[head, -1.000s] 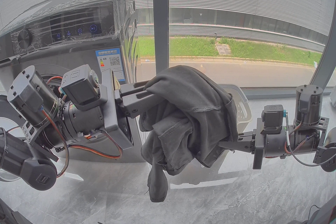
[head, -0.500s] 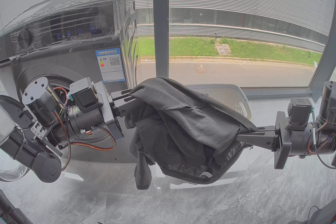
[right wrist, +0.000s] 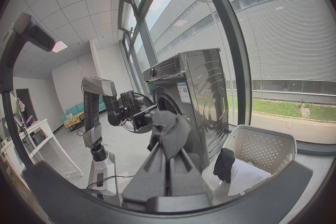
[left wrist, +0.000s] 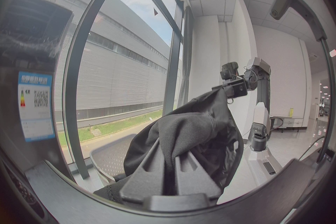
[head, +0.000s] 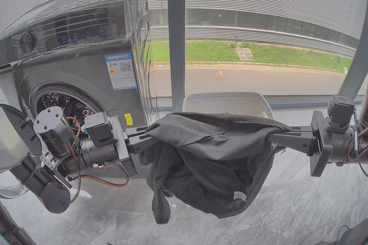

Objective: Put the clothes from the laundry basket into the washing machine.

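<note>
Mostly behind dark garment (head: 209,154): laundry basket (head: 226,104).

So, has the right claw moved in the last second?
Yes. The right gripper, shut on the dark garment, has slid to the robot's right, farther from the washing machine, stretching the cloth wider.

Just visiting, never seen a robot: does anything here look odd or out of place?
One dark garment is held stretched between the left tool and right tool, sagging, one end dangling low. Odd-looking, but nothing is spilled or broken.
</note>
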